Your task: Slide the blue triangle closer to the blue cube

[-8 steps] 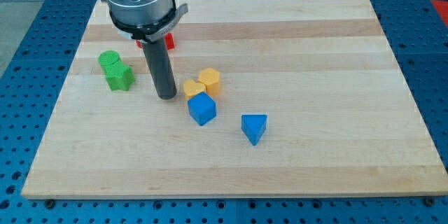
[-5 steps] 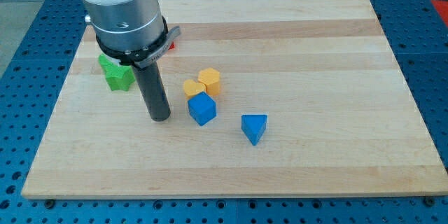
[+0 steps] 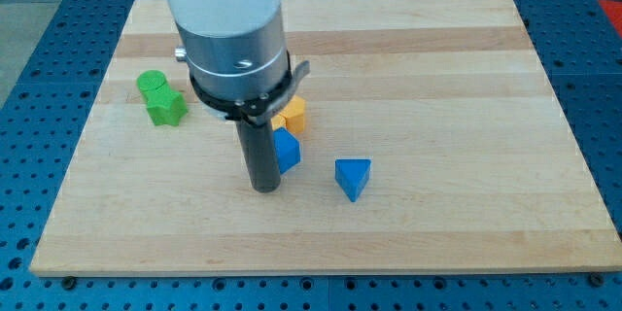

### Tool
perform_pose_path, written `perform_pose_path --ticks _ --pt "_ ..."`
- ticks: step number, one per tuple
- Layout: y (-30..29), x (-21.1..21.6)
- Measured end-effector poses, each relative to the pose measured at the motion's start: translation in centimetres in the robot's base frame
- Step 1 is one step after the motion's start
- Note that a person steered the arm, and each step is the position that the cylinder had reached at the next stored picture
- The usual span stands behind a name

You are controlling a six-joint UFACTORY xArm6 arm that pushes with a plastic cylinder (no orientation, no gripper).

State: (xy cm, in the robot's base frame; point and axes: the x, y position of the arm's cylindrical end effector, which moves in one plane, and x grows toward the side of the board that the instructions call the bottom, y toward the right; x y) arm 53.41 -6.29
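Note:
The blue triangle lies on the wooden board, right of centre toward the view's bottom. The blue cube sits just to its left, partly hidden behind my rod. My tip rests on the board at the cube's lower left, close to it or touching, and about a block's width left of the triangle.
A yellow block sits just above the blue cube, partly hidden by the arm. Two green blocks lie near the board's left side. The arm's wide body covers part of the board's upper left.
My tip has moved right and toward the view's bottom, from left of the blue cube to its lower left. The arm now hides the red block and part of the yellow ones. Blocks look unmoved.

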Motion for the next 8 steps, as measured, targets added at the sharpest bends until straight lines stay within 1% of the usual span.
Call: perform_pose_path --ticks 1,2,3,4,5,6,8 --pt "1.3 2.5" --pt "4.7 4.5" --pt "9.6 5.0" --pt "13.3 4.4" --pt "15.5 2.4" --pt "15.6 0.7" --pt "13.2 0.3"
